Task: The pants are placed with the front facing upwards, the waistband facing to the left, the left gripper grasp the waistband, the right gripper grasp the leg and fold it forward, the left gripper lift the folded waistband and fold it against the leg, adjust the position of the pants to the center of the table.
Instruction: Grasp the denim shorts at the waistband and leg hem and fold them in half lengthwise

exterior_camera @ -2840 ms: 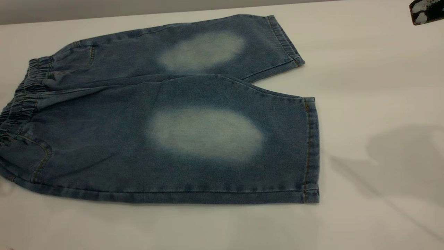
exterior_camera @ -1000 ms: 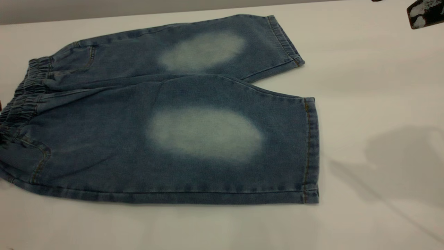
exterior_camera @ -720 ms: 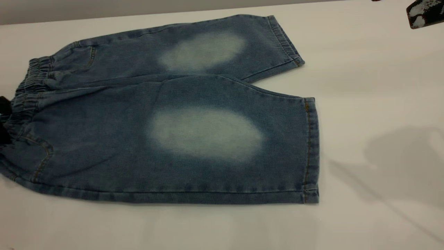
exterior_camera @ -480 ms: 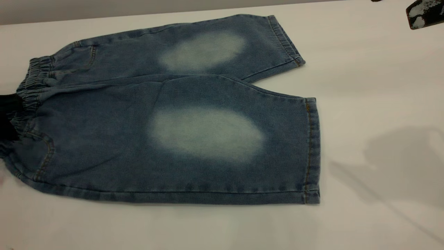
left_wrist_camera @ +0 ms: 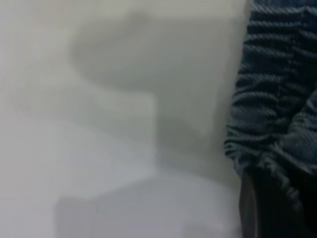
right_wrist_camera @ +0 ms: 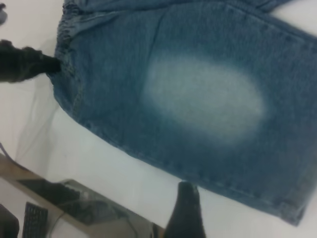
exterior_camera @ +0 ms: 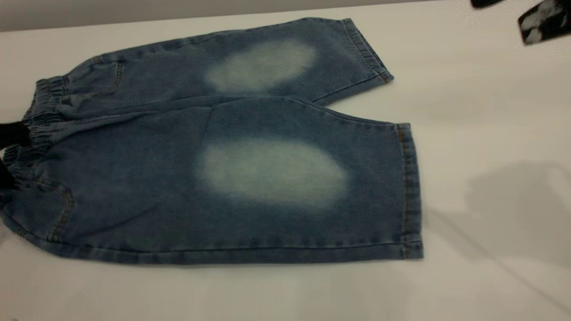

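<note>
Denim pants (exterior_camera: 223,147) flat on the worktop (exterior_camera: 468,133), front up, waistband (exterior_camera: 38,120) toward the left.

We note the left end effector (exterior_camera: 8,154) at the waistband's edge, dark fingers (right_wrist_camera: 27,64) touching the gathered denim; we cannot tell whether they have clamped it. The near leg (exterior_camera: 312,187) lies smooth, its pale oval up, hem toward the right. The right end effector (exterior_camera: 542,22) hangs above the far right corner, well apart from the pants; it is open.
</note>
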Available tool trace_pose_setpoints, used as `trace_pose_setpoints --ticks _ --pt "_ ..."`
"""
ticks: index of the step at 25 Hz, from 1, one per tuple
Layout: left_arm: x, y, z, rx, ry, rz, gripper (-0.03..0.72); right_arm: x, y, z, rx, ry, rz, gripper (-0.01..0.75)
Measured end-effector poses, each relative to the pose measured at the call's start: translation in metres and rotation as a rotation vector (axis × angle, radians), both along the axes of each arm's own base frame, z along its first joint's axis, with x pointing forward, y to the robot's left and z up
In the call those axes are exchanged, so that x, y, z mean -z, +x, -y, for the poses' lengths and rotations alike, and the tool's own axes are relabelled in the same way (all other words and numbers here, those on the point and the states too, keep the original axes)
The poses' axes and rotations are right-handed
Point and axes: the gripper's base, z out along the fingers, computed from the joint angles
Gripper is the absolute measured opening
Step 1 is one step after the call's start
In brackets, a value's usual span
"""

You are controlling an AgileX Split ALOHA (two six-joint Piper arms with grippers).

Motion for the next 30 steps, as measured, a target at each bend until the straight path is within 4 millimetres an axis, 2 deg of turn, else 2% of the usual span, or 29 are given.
trace_pose_setpoints --ticks 3,10,25,30 --pt "-0.017 0.002 0.0 0.006 0.009 0.045 0.111 0.014 0.0 -0.005 -0.017 -0.006 -0.056 0.533" --pt "-0.05 0.0 0.001 0.029 0.025 0.109 0.111 0.053 0.0 -0.003 -0.013 -0.056 -0.167 0.533" --pt "-0.052 0.0 0.0 0.027 0.025 0.114 0.111 0.136 0.009 -0.006 -0.041 -0.046 -0.331 0.533" --pt "-0.052 0.0 0.0 0.027 0.025 0.114 0.111 0.156 0.008 -0.011 -0.081 0.002 -0.359 0.533"
